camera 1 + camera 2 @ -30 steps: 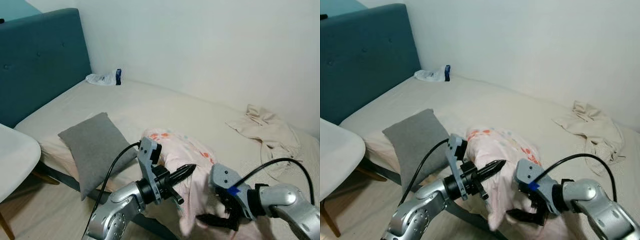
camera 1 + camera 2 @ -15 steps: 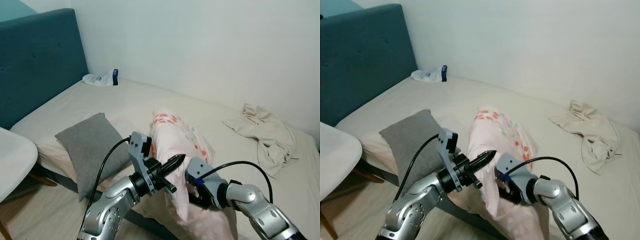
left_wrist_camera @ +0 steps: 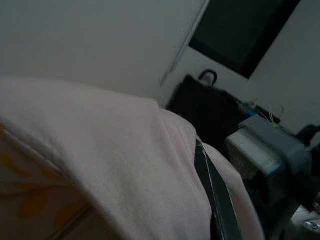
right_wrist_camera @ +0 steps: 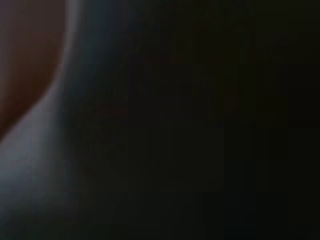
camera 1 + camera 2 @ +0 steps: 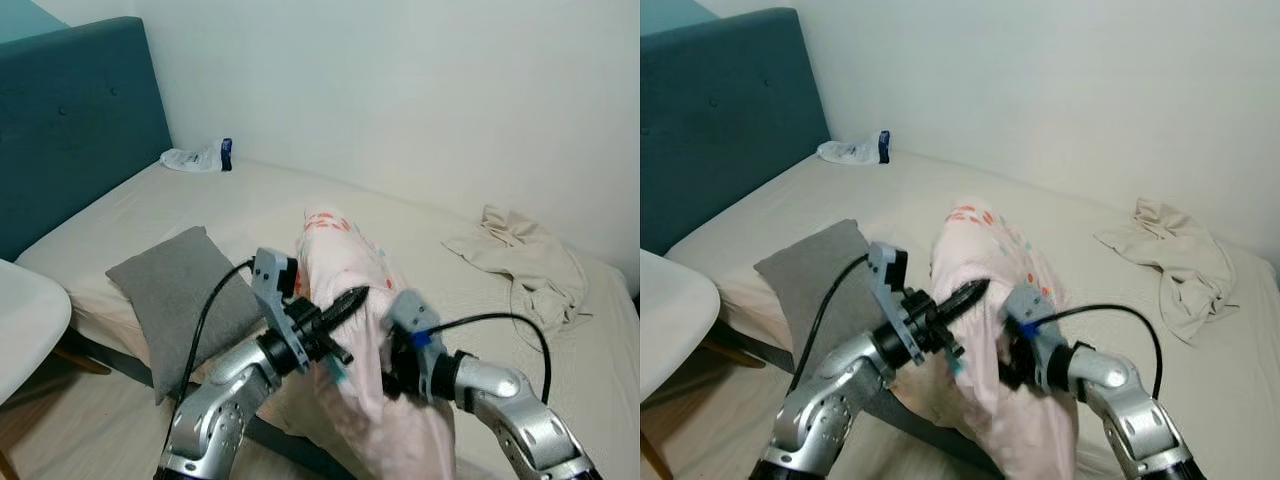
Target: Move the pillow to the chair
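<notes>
A pink floral pillow (image 5: 350,300) is held upright between two robot arms, at the near edge of a beige bed (image 5: 250,210). The left gripper (image 5: 345,305) is pressed against the pillow's left side, its black fingers nearly together; whether fabric is pinched cannot be told. The right gripper (image 5: 395,375) is buried in the pillow's right side, its jaws hidden. Compared with a second ago, the pillow has been raised from a slumped heap to standing tall, so the lift appears under way. A grey cushion (image 5: 175,290) lies to the left. A white chair (image 5: 25,320) edge waits at far left, well apart.
</notes>
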